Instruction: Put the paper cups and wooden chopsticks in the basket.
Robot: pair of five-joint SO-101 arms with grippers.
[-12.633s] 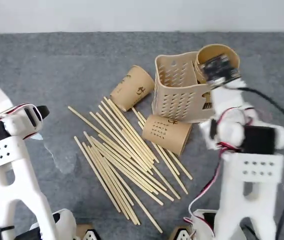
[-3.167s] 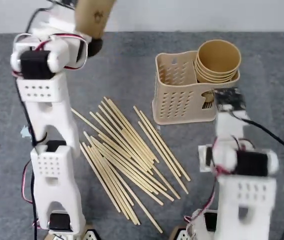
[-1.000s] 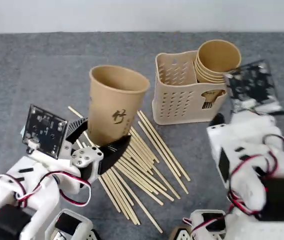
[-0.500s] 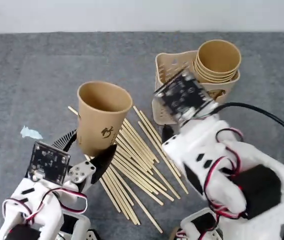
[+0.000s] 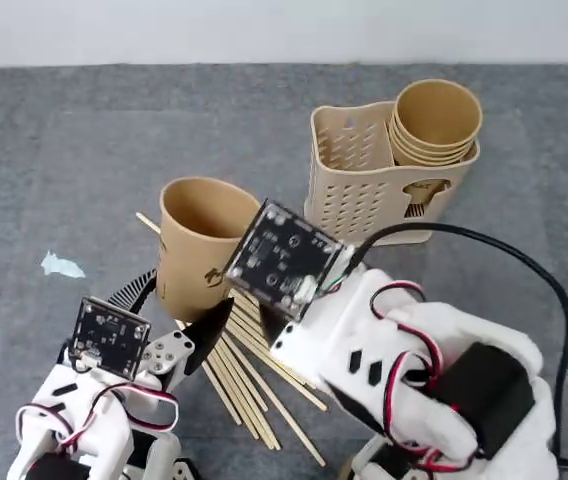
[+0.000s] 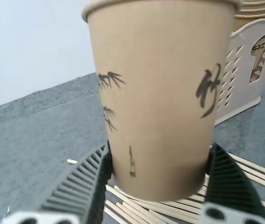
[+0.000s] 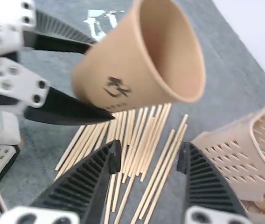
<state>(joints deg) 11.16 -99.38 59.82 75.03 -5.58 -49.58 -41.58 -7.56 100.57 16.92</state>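
My left gripper (image 5: 172, 303) is shut on an upright brown paper cup (image 5: 198, 248), held low on its wall above the chopsticks; its black fingers (image 6: 84, 186) flank the cup (image 6: 160, 93). My right gripper (image 7: 146, 186) is open with nothing between its jaws, hovering over the wooden chopsticks (image 7: 137, 140) just beside the held cup (image 7: 142, 70). In the high view the right arm's camera board (image 5: 284, 256) covers part of the chopstick pile (image 5: 254, 375). The beige perforated basket (image 5: 359, 190) stands at the back with a stack of paper cups (image 5: 434, 120) in its right compartment.
A small pale scrap (image 5: 62, 265) lies on the grey table to the left. The basket's left compartment (image 5: 349, 145) holds no cups. A black cable (image 5: 524, 270) arcs from the right arm on the right. Open grey surface lies at the far left and back.
The right arm has swung left and toward the front, over the chopsticks, up beside the held cup. The left arm has drawn the cup higher and nearer.
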